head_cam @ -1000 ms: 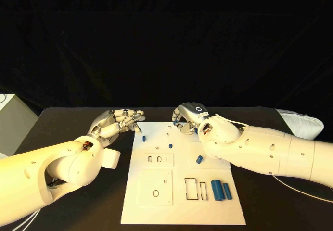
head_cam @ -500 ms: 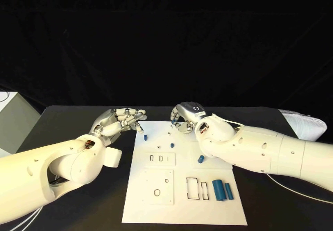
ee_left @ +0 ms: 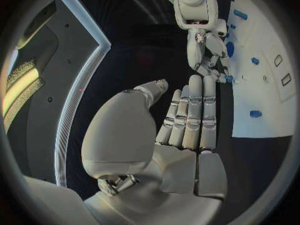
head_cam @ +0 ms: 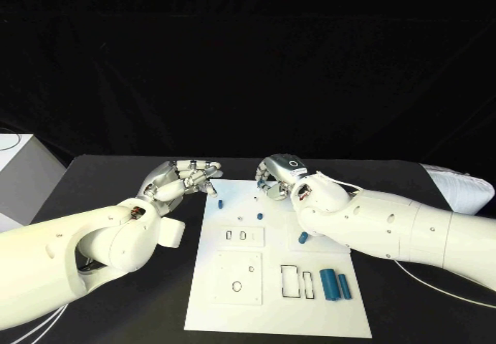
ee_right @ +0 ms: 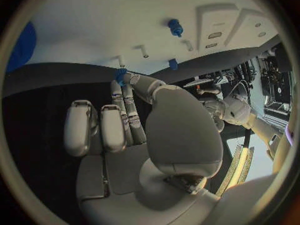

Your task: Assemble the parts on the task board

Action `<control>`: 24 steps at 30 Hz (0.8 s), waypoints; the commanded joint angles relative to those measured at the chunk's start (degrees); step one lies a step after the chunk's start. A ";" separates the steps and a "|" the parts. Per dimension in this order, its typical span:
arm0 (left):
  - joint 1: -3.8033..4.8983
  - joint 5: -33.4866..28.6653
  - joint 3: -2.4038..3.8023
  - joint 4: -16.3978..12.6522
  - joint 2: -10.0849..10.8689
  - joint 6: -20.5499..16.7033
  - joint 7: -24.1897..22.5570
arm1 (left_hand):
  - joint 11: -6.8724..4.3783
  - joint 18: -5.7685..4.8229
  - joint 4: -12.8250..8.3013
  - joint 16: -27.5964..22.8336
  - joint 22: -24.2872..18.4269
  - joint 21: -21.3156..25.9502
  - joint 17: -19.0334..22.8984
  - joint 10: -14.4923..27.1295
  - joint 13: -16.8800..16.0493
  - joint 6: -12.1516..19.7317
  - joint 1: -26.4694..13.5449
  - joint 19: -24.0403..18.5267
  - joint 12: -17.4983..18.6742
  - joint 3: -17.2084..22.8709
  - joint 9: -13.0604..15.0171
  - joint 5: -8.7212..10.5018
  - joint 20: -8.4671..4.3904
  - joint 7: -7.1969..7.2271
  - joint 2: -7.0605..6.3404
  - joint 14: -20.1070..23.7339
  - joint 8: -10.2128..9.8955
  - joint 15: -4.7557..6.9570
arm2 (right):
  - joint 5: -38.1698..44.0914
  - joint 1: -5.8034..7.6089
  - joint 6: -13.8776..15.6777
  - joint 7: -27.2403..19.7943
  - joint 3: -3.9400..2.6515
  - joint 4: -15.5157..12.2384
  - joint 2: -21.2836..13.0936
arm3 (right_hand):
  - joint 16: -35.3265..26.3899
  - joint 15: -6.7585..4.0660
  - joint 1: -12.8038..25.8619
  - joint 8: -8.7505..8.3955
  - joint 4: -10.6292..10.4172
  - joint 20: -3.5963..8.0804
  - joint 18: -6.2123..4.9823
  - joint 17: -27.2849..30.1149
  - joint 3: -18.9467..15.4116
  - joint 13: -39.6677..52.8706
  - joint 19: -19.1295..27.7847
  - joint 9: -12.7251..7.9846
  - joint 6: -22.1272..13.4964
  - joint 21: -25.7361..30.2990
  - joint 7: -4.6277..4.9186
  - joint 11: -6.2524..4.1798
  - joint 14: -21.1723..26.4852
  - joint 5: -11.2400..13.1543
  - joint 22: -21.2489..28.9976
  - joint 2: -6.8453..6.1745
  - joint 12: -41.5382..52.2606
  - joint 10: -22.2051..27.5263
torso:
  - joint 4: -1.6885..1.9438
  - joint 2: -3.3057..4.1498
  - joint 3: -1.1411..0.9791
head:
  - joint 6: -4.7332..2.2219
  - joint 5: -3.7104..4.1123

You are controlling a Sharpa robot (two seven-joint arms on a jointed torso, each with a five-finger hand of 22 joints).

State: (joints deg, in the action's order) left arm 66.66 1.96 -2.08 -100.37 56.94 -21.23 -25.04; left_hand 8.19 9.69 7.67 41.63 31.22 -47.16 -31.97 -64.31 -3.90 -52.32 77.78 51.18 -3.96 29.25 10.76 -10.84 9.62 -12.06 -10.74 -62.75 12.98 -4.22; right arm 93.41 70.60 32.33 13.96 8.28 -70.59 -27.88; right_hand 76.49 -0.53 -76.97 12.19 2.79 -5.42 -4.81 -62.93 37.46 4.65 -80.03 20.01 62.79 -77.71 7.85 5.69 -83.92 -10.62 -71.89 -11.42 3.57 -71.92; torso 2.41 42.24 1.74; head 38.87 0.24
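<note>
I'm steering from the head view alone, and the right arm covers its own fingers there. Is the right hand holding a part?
Observer: It looks so. In the left wrist view the right hand pinches a small blue part at its fingertips.
Operator: Where is that part relative to the board?
Observer: In the right wrist view it sits right at the edge of the task board.
Operator: And the left hand, anything in it?
Observer: No. The left wrist view shows the left hand with a bare palm and its fingers straight, side by side.
</note>
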 commanded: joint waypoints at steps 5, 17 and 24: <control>0.16 -0.17 0.03 -0.25 -0.04 0.80 -0.68 | 0.16 0.64 -0.01 0.37 0.08 -0.20 -0.09 0.26 -0.07 0.21 0.08 -0.25 0.21 0.38 0.06 -0.13 -0.03 -0.31 0.17 0.38 -0.15 0.17 | -0.39 -0.34 -0.72 -1.03 0.07 0.59 0.34 | -0.35 -0.27 0.27 0.13 -0.06 0.24 0.79 0.05 -0.13 1.72 -0.11 0.07 -0.37 -0.19 0.08 -1.90 -0.97 -0.36 -0.02 0.03 0.36 -1.94 | -0.08 0.05 0.02 | 0.18 -0.48; 0.24 -0.19 0.04 -0.21 -0.01 0.72 -0.68 | 0.15 0.65 -0.04 0.44 0.18 -0.32 -0.09 0.25 -0.07 0.20 0.11 -0.33 0.19 0.45 0.07 -0.14 -0.02 -0.31 0.21 0.40 -0.14 0.17 | -0.80 -0.57 -1.39 -1.28 0.19 1.19 0.81 | -0.34 -0.26 0.32 0.14 -0.09 0.23 0.78 0.02 -0.14 1.73 -0.08 0.09 -0.38 -0.15 0.09 -1.89 -0.98 -0.35 0.02 0.04 0.34 -1.93 | -0.04 0.05 0.04 | 0.41 -0.48; 0.25 -0.19 0.04 -0.20 -0.02 0.73 -0.66 | 0.15 0.66 -0.09 0.50 0.27 -0.44 -0.09 0.24 -0.08 0.19 0.17 -0.40 0.18 0.53 0.09 -0.15 -0.02 -0.30 0.26 0.42 -0.13 0.18 | -1.03 -0.68 -1.54 -1.42 0.27 1.77 1.14 | -0.41 -0.25 0.37 0.14 -0.11 0.22 0.75 0.17 -0.15 1.73 -0.01 0.11 -0.40 -0.06 0.09 -1.89 -0.94 -0.33 0.14 0.03 0.33 -1.91 | -0.06 0.08 0.04 | 0.40 -0.51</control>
State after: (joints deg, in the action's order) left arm 66.80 1.89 -2.08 -100.44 56.98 -21.26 -25.08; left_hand 8.19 9.69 7.42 41.87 31.43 -47.42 -31.96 -64.30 -3.89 -52.32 77.79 51.19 -3.96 29.50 10.81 -10.84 9.63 -12.06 -10.74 -62.53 12.98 -4.02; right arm 92.50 70.01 31.55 13.14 8.49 -68.98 -26.82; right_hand 76.27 -0.53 -76.39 12.19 2.78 -5.42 -4.83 -62.80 37.45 6.21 -80.03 20.07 62.79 -77.71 7.85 5.68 -83.92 -10.78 -71.80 -12.01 3.75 -71.92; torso 2.35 42.30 1.77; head 39.29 -0.24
